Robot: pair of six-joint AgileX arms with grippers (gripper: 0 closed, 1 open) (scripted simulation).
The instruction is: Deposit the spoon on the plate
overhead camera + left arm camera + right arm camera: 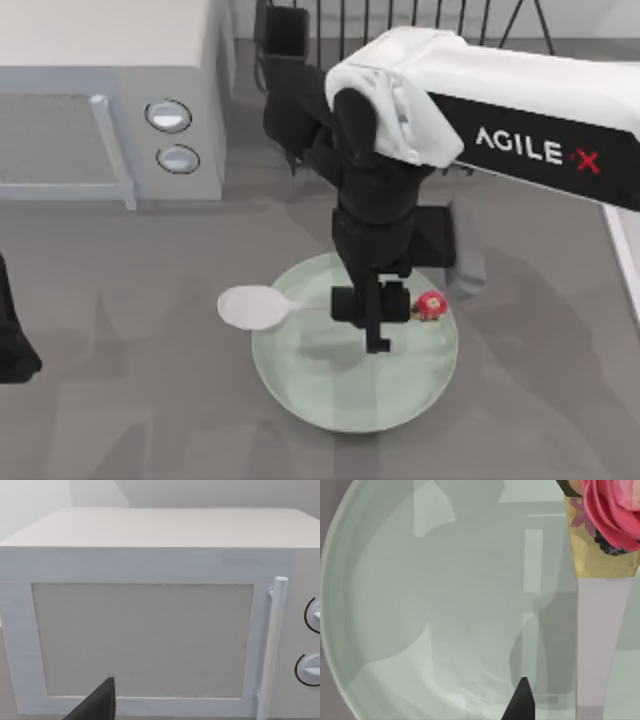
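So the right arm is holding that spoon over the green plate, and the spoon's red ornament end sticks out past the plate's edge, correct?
Not quite. In the top view the right end effector does hold the spoon above the plate, but the end past the rim is the white oval bowl, on the plate's left. The red ornament sits over the plate.

Grey table [120, 400]: plate [330, 395], microwave [110, 100].
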